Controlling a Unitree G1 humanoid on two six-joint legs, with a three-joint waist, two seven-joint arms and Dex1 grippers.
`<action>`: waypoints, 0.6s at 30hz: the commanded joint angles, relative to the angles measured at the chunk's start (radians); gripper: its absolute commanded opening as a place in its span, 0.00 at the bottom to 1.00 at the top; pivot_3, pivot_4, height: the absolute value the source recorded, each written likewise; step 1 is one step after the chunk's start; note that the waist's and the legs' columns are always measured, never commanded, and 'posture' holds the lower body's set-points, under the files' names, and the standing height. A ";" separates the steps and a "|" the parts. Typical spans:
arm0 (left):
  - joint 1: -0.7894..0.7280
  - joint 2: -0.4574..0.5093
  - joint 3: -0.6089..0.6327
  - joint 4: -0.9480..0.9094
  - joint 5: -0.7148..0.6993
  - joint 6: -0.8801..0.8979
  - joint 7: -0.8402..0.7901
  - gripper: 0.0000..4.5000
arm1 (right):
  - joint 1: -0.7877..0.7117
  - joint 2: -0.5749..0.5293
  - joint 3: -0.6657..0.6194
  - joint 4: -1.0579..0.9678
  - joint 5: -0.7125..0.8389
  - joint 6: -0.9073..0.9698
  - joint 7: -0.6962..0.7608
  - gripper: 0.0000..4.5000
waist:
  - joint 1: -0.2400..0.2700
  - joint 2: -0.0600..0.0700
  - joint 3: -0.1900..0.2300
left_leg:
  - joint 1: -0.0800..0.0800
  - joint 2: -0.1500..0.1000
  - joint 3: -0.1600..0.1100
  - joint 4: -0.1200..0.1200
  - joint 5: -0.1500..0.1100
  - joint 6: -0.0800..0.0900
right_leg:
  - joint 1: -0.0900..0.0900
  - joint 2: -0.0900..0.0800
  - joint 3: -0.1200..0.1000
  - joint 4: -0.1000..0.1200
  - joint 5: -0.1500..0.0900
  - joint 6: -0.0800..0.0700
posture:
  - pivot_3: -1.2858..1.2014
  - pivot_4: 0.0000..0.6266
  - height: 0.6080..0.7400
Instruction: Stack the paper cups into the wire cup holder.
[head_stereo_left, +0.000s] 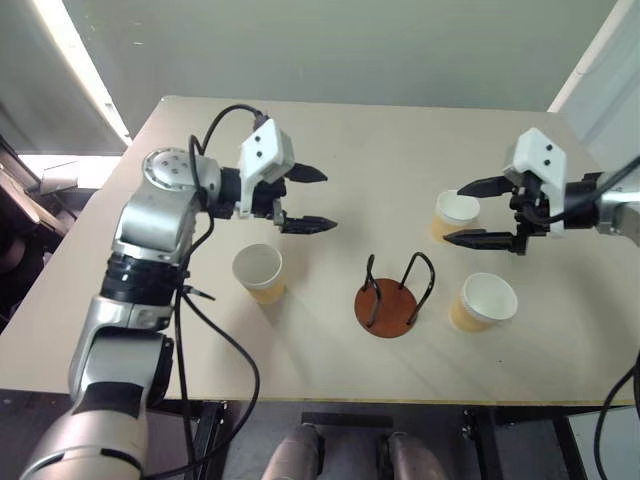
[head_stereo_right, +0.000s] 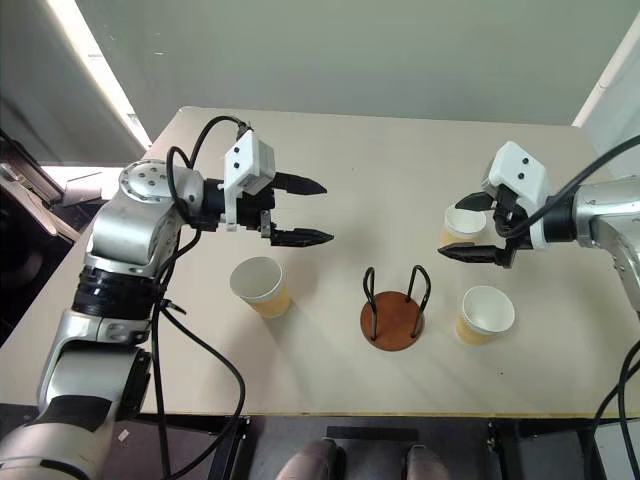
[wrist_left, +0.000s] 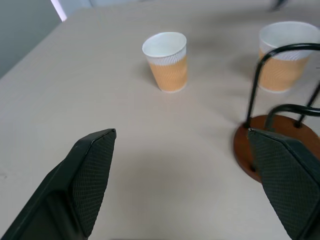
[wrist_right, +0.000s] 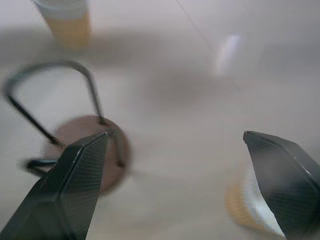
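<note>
So, light wood desk (head_stereo_left: 330, 150), three paper cups and the wire cup holder (head_stereo_left: 392, 297) on it, all upright, none stacked. Holder sits near the front edge, about mid-desk: reddish-brown disc w/ two black wire arches, nothing inside it.

Left cup (head_stereo_left: 260, 272) stands on the left, well apart from the holder, open mouth up, white inside. Near-right cup (head_stereo_left: 482, 302) is just right of the holder, close but not touching. Far-right cup (head_stereo_left: 453, 215) sits farther back on the right side, beyond the near-right one.

Left pincer (head_stereo_left: 308, 199) hangs above the desk, farther back than the left cup, pointing toward the right, black fingers spread wide, nothing between them. From its wrist cam: two cups and the holder's base ahead, fingers far apart on either side.

Right pincer (head_stereo_left: 468, 212) comes in from the right, pointing left, fingers wide apart too. Its tips sit either side of the far-right cup as seen from above; it's not touching the cup, just hovering higher up. The cup is standing on the desk, not lifted.
</note>
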 joint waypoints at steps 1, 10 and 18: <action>0.029 0.055 0.049 -0.102 -0.045 0.048 0.004 1.00 | -0.086 0.028 0.105 0.166 -0.198 -0.185 0.050 1.00 | -0.004 0.000 0.000 | 0.000 0.000 0.000 0.000 0.000 0.000 | 0.000 0.000 0.000 0.000 0.000 0.000 | 0.52 0.24 1.00; 0.067 0.108 0.062 -0.190 -0.095 0.106 0.020 1.00 | -0.196 0.130 0.187 0.468 -0.409 -0.412 0.156 1.00 | -0.001 0.000 0.000 | -0.001 0.000 -0.001 0.000 0.000 0.000 | 0.000 0.000 -0.001 0.001 0.000 -0.001 | 0.52 0.24 1.00; 0.082 0.131 0.065 -0.243 -0.154 0.147 0.018 1.00 | -0.282 0.228 0.213 0.697 -0.546 -0.558 0.184 1.00 | -0.002 0.000 0.000 | -0.001 0.000 -0.001 -0.001 0.000 0.000 | 0.000 0.000 -0.001 0.001 0.000 -0.001 | 0.52 0.24 1.00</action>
